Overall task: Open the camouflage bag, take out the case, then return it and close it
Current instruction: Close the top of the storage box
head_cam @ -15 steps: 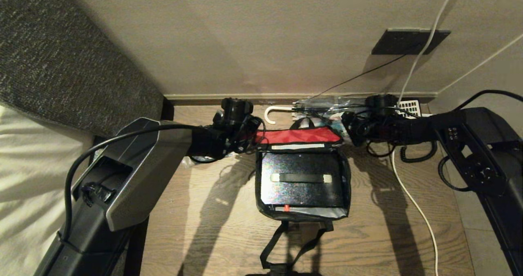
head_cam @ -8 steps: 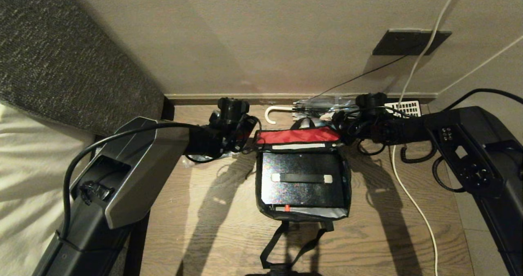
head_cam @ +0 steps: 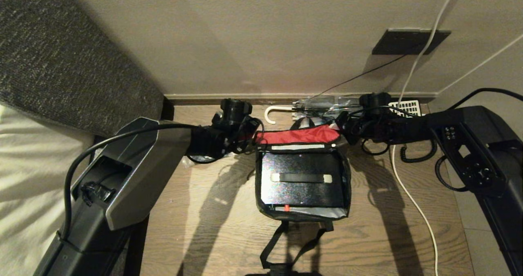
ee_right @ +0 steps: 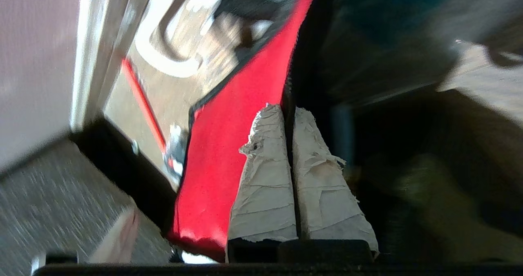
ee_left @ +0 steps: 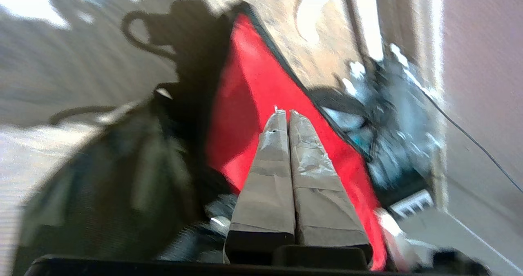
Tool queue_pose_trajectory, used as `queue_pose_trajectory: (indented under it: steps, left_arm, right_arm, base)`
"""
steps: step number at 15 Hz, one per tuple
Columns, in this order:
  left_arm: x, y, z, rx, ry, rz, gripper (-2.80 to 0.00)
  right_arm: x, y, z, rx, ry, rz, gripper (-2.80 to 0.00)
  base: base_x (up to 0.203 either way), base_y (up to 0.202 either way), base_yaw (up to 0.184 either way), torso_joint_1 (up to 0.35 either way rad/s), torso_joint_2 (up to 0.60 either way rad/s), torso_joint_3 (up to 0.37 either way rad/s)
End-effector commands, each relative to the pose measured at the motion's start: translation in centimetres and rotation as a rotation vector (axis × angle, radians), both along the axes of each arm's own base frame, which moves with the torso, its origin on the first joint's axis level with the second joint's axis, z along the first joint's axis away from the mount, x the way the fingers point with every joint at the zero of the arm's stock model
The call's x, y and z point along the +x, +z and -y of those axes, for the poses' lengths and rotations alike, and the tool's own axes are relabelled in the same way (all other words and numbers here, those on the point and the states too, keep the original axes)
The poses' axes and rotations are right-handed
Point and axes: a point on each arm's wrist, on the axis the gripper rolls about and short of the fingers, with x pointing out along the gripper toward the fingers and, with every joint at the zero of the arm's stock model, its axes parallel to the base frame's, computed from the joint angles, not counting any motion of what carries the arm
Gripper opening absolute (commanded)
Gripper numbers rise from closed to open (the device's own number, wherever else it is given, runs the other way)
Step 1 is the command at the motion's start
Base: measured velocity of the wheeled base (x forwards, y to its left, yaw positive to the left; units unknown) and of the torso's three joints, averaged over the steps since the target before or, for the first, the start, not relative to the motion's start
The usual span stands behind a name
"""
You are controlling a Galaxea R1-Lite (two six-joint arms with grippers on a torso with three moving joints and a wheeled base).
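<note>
A grey upholstered surface (head_cam: 61, 63) is filling the far left, with pale bedding (head_cam: 24, 178) lying below it. Next, the left arm is reaching in from the left, and the left gripper (head_cam: 254, 139) is sitting at the left corner of the raised red flap (head_cam: 298, 136) of the camouflage bag (head_cam: 345, 186); in the left wrist view its taped fingers (ee_left: 265, 174) are pressing tight together against the red lining, apparently pinching the flap's edge. In the middle, the camouflage bag is lying open on the wooden floor (head_cam: 204, 227) near the wall, and the case (head_cam: 300, 178) is resting inside it, black and speckled, its strap handle facing up and its small red latch (head_cam: 287, 207) on the near side. A white hook-shaped handle (head_cam: 271, 113) is lying behind the bag by the skirting. To the right, the right gripper (head_cam: 341, 134) is sitting at the flap's right corner; the right wrist view is showing its wrapped fingers (ee_right: 265, 178) closed together along the flap's dark edge. A white cable (head_cam: 412, 202) is trailing across the floor on the far right
</note>
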Motion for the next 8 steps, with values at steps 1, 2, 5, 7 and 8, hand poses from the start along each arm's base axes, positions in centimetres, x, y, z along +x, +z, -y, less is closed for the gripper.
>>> queue_pose_trajectory:
  steps: [1, 2, 5, 7, 8]
  left_arm:
    - [0.0, -0.1, 0.0, 0.003, 0.002, -0.009, -2.80]
    - [0.0, -0.2, 0.0, 0.007, 0.001, -0.011, -2.80]
    - [-0.1, 0.0, 0.0, 0.014, -0.002, -0.013, -2.80]
    - [-0.3, 0.3, -0.1, 0.026, -0.004, -0.026, -2.80]
    - [-0.4, 0.5, -0.2, 0.027, -0.004, -0.029, -2.80]
  right_arm:
    - [-0.2, 0.4, 0.1, -0.022, 0.012, 0.004, -2.80]
    - [-0.3, 0.5, 0.1, -0.048, 0.023, 0.006, -2.80]
    - [-0.7, 1.3, 0.2, -0.099, 0.048, 0.008, -2.80]
    - [-1.0, 1.9, 0.2, -0.126, 0.061, 0.016, -2.80]
    - [-1.1, 2.2, 0.2, -0.132, 0.065, 0.014, -2.80]
  base:
    - [0.000, 0.000, 0.000, 0.000, 0.00, 0.000]
    - [0.000, 0.000, 0.000, 0.000, 0.00, 0.000]
    - [0.000, 0.000, 0.000, 0.000, 0.00, 0.000]
    - [0.000, 0.000, 0.000, 0.000, 0.00, 0.000]
    - [0.000, 0.000, 0.000, 0.000, 0.00, 0.000]
